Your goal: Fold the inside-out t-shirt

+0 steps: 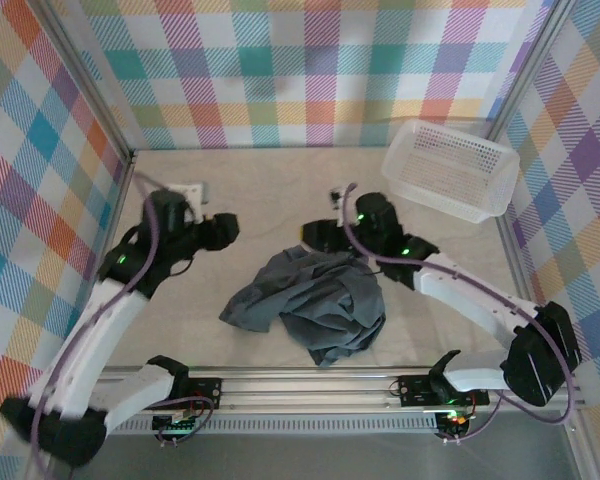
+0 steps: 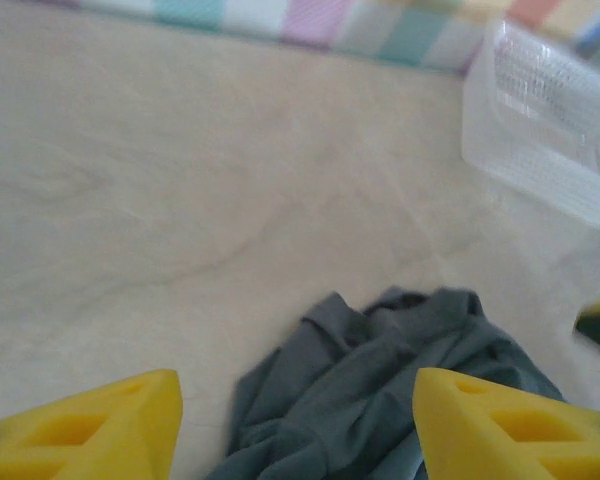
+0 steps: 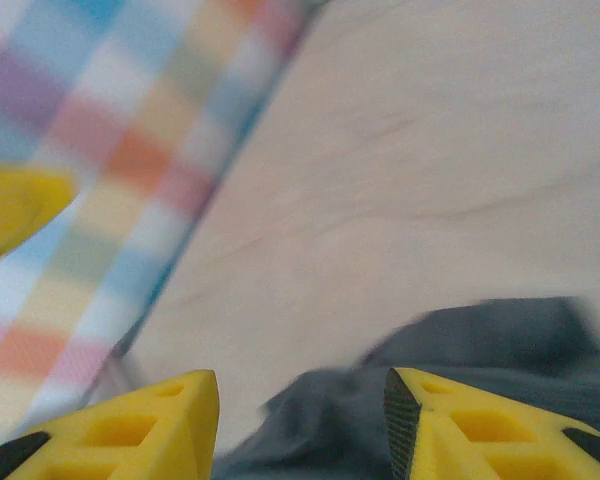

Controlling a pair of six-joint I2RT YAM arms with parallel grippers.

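The t-shirt (image 1: 315,305) lies bunched in a loose, dark slate-grey heap on the counter (image 1: 260,190), toward 6 o'clock from the counter's middle and near the front rail, with one flap trailing out toward 9 o'clock; it is not yet folded. At about 12 o'clock of the heap, just over its far edge, hangs the right claw (image 1: 320,238). In the right wrist view its yellow fingers (image 3: 150,425) stand apart with nothing clamped between them, and the grey cloth (image 3: 480,380) lies on the counter below the gap. The left claw (image 1: 223,232) hovers at about 10 o'clock of the shirt, a little apart from it. In the left wrist view this claw (image 2: 295,425) is also spread, its two yellow fingers wide of each other and gripping nothing, while the rumpled cloth (image 2: 380,400) lies on the counter beyond the gap. A white mesh basket (image 1: 450,168) sits tilted at 2 o'clock, in the far right corner and well apart from the shirt; the left wrist view shows it (image 2: 550,120) at upper right. Plaid walls (image 1: 310,60) in pastel colours close in the counter on three sides.
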